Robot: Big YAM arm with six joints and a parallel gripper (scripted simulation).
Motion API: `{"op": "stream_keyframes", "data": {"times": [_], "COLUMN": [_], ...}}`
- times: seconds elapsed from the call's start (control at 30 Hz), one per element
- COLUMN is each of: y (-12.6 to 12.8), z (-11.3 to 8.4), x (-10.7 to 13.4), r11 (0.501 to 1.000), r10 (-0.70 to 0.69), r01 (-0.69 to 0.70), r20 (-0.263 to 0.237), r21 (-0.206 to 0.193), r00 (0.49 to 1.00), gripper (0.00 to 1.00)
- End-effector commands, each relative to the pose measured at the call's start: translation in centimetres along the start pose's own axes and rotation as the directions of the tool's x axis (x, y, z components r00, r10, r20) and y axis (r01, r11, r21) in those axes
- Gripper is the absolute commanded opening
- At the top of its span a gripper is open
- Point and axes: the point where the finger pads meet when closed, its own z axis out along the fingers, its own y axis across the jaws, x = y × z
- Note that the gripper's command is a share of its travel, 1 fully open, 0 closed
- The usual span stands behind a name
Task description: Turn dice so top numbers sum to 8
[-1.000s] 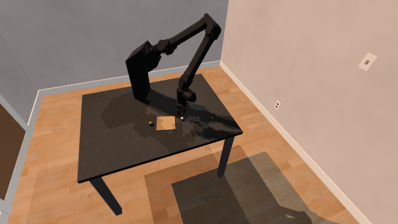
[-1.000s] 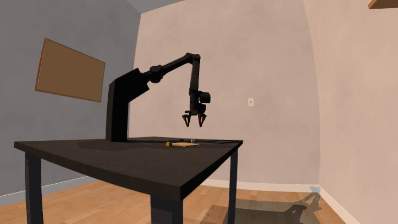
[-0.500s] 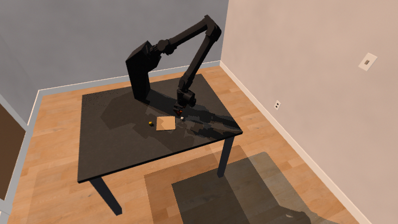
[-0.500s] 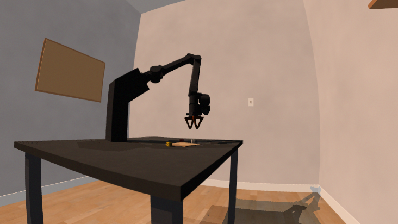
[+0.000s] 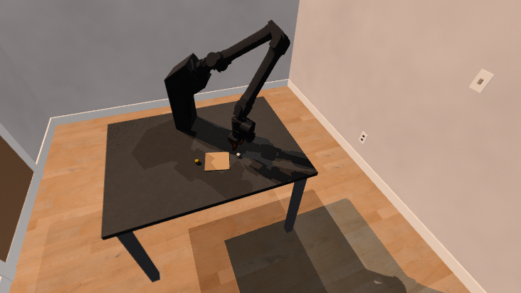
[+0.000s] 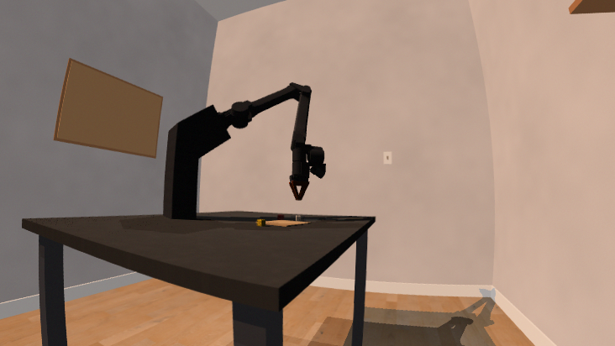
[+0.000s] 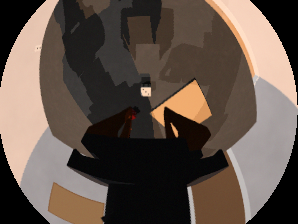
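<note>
- Dice and mat shared one dark surface (image 5: 164, 189); no die was on the mat, so I judge the task barely begun.
- Arm (image 5: 255, 80) reached over from its tower, wrist pointing down, a short way above the surface, likely lining up a pick.
- Mat (image 5: 216, 161) lay flat, tan, nothing on it.
- Fingers were half drawn in with a gap at the tips, grasping nothing; probably narrowed to fit a small die.
- Yellow die (image 5: 196, 161) sat just left of the mat.
- White die (image 5: 238, 154) sat just off its right edge, nearest the fingers.
- Red die (image 6: 280, 214) sat behind the mat; top faces too small to read.
</note>
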Motion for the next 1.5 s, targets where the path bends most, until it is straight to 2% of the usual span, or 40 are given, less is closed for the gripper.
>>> {"op": "stream_keyframes", "data": {"times": [0.0, 1.03, 1.47], "y": [0.72, 0.72, 0.56], "z": [0.41, 0.42, 1.01], "x": [-0.39, -0.39, -0.27], "r11": [1.0, 1.0, 1.0], "r10": [0.006, -0.003, 0.007], "r01": [-0.006, 0.003, -0.007], "r20": [0.004, 0.004, 0.004], "r21": [-0.01, -0.01, -0.009], "r00": [1.0, 1.0, 1.0], "gripper": [0.34, 0.34, 0.34]}}
